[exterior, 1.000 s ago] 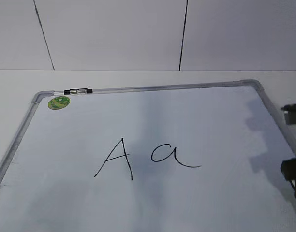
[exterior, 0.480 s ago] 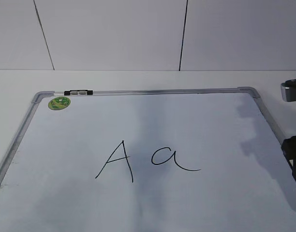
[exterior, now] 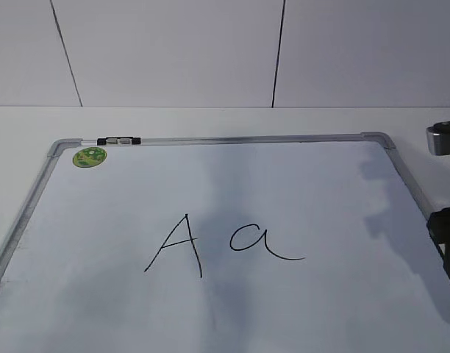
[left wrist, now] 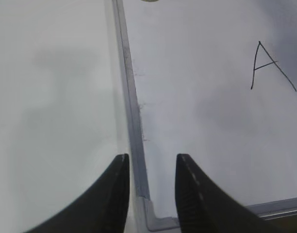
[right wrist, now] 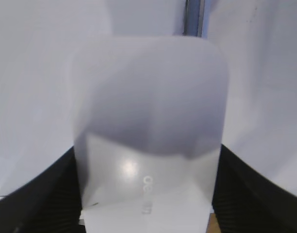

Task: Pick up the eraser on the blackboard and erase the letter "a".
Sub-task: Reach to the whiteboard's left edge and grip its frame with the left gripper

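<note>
The eraser sat between the two dark fingers of the right gripper, which were clamped on its long sides; its white top with faint grey lettering faced the wrist camera, and its far end pointed toward the grey frame of the blackboard; whether its base touched the board could not be told. In the exterior view only a grey end of the eraser showed at the picture's right edge, just outside the blackboard's right frame, with a dark part of the right gripper below it over the frame; their shadows fell on the board's right side. The letter "a" lay near the board's middle, whole and unsmudged, well apart from the eraser; the capital "A" stood just left of it; the green sticker sat in the board's far left corner. The left gripper hung over the board's near left corner, its fingers apart and straddling the frame, holding nothing; the capital "A" lay far off to its right.
</note>
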Available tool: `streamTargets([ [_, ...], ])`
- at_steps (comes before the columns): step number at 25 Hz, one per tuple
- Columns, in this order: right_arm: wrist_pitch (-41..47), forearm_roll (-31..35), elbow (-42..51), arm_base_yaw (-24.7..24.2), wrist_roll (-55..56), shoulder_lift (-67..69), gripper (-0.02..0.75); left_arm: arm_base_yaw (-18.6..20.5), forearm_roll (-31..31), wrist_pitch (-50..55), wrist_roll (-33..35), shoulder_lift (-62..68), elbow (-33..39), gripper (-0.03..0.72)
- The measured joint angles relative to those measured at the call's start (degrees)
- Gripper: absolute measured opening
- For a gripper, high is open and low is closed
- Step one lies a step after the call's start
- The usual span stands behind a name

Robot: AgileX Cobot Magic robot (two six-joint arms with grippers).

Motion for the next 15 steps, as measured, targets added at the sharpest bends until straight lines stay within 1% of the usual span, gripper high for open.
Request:
streamTargets([
  [5, 0.0, 0.09, 0.0, 0.0, 0.0, 0.0, 0.553, -1.12, -2.49, -4.57, -1.19, 12.61, -0.35, 0.258],
  [11, -0.42, 0.09, 0.0, 0.0, 0.0, 0.0, 0.553, -1.12, -3.97, -6.91, -1.66, 28.56, -0.48, 0.313],
  [15, -0.92, 0.09, 0.0, 0.0, 0.0, 0.0, 0.553, -1.12, -3.75, -9.32, -1.7, 38.01, -3.37, 0.322],
])
